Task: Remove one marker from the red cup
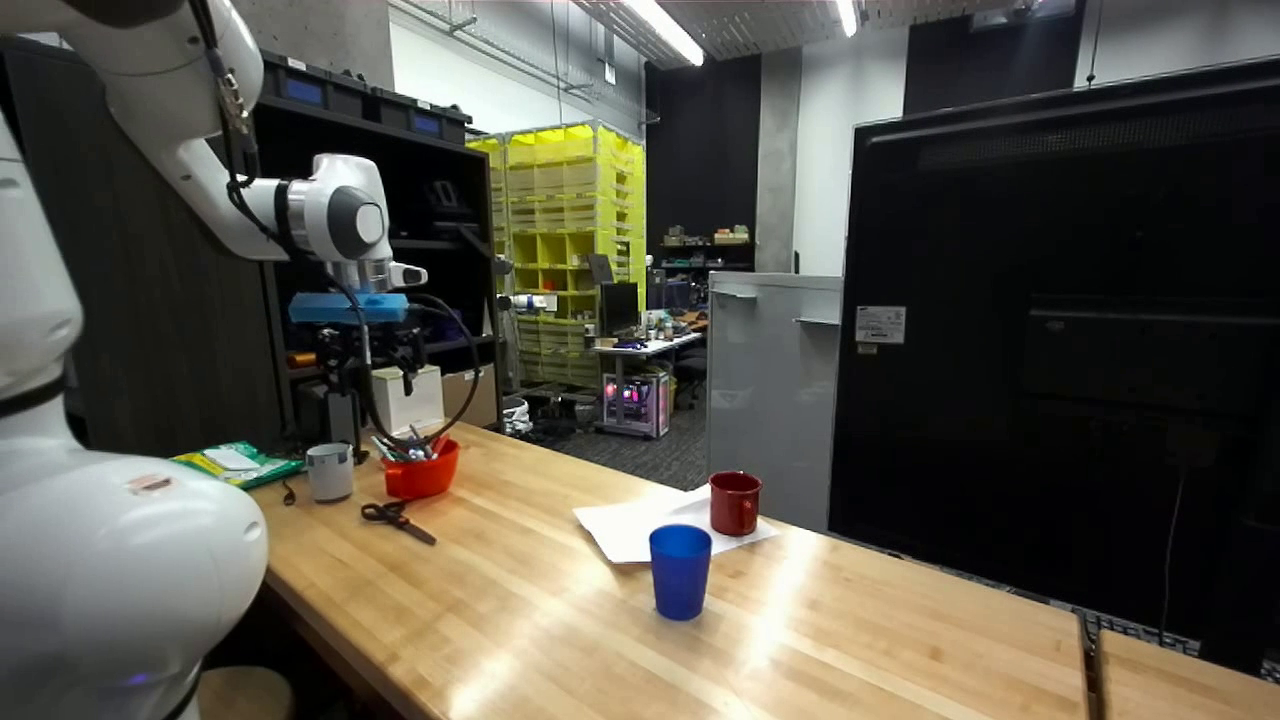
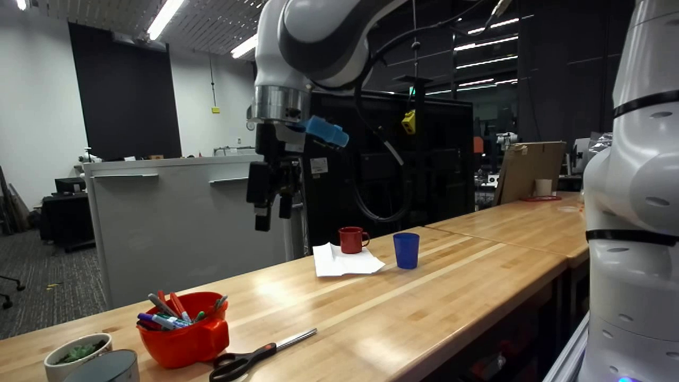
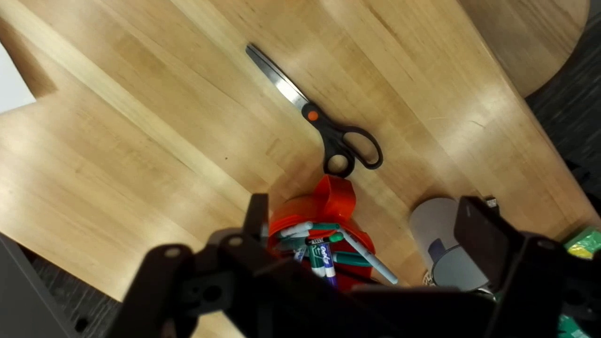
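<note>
The red cup (image 1: pixel 422 475) stands on the wooden table, with several markers (image 1: pixel 408 446) poking out of its top. It also shows in an exterior view (image 2: pixel 183 346), with its markers (image 2: pixel 168 318) leaning at different angles. In the wrist view the red cup (image 3: pixel 334 197) lies between the fingers, with green, purple and grey markers (image 3: pixel 324 256) in it; its lower part is hidden by the gripper body. My gripper (image 3: pixel 364 211) is open and empty. In both exterior views the gripper (image 1: pixel 374 385) (image 2: pixel 274 216) points down and hangs in the air, well above the table.
Black scissors (image 3: pixel 331 136) lie beside the red cup's handle. A grey mug (image 1: pixel 330 472), a small plant pot (image 2: pixel 78 353) and a green packet (image 1: pixel 245 464) are near the cup. A dark red mug (image 1: pixel 735 503) on white paper (image 1: pixel 625 525) and a blue cup (image 1: pixel 680 572) stand farther along.
</note>
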`<action>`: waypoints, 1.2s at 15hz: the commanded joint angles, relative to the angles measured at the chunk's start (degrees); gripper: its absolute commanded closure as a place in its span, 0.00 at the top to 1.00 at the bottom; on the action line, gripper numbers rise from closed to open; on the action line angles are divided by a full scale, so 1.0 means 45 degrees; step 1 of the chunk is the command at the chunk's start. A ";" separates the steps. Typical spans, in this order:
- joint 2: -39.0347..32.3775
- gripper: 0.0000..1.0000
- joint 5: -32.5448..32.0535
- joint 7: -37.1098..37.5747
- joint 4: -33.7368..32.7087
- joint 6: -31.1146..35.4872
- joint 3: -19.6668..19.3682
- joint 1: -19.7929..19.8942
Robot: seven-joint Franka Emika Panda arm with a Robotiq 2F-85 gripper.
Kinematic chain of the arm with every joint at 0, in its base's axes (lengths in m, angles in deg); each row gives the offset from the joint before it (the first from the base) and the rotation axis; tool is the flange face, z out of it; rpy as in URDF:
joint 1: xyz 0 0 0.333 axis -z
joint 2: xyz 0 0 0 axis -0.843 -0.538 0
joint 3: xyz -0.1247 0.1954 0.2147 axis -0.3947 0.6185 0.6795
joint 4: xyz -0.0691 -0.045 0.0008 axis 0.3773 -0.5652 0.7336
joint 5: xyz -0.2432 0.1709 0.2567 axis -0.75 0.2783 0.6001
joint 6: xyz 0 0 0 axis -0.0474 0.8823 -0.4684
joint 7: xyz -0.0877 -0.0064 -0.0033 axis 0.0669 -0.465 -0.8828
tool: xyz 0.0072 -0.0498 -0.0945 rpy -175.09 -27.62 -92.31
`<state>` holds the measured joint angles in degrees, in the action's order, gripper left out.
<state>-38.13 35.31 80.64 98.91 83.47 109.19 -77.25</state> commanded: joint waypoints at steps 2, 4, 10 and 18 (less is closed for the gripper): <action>-0.1780 1.00 -0.0992 -0.0232 -0.1753 -0.0275 0.0310 -0.0187; -0.1396 1.00 -0.0694 -0.0128 -0.1260 -0.0076 0.0237 -0.0159; -0.2049 1.00 -0.0748 -0.0326 -0.1898 -0.0084 0.0290 -0.0194; -0.3735 1.00 -0.1255 -0.1053 -0.3469 0.0180 0.0400 -0.0343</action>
<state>-50.18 31.87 77.40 88.20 84.87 110.90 -78.19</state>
